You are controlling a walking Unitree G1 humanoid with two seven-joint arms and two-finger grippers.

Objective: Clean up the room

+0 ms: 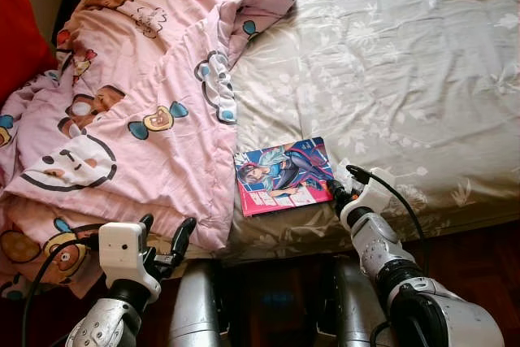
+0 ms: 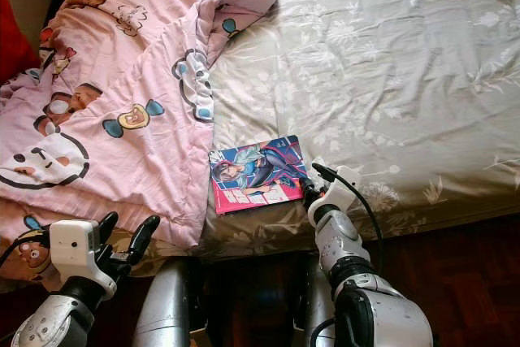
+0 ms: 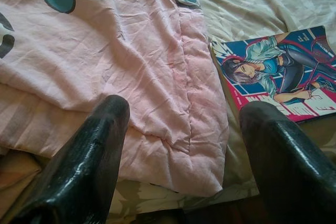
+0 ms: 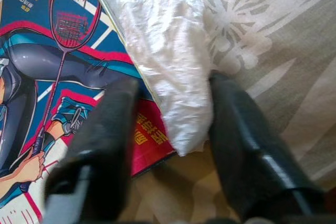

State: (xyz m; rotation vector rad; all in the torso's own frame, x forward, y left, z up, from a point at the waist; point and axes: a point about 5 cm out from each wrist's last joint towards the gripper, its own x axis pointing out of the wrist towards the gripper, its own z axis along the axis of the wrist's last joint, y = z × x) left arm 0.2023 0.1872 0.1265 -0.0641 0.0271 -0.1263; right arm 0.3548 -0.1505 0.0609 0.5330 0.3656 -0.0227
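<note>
A comic (image 1: 283,175) is lying flat on the bed (image 1: 390,54), near the front edge, its left side just beside the hem of a pink quilt (image 1: 138,95) printed with cartoon animals. The quilt is spreading over the left half of the bed and hanging over the front edge. A crumpled clear wrapper (image 4: 167,51) is lying partly on the comic's right edge and partly on the grey flowered sheet.

The right gripper (image 4: 169,129) is reaching over the comic's lower right corner, its fingers (image 4: 247,145) standing apart on either side of the wrapper's near end, one over the cover and one over the sheet; whether they are touching it cannot be told. The left gripper (image 1: 166,237) is hovering at the bed's front edge by the hanging quilt, its fingers (image 3: 89,156) spread wide and holding nothing.
</note>
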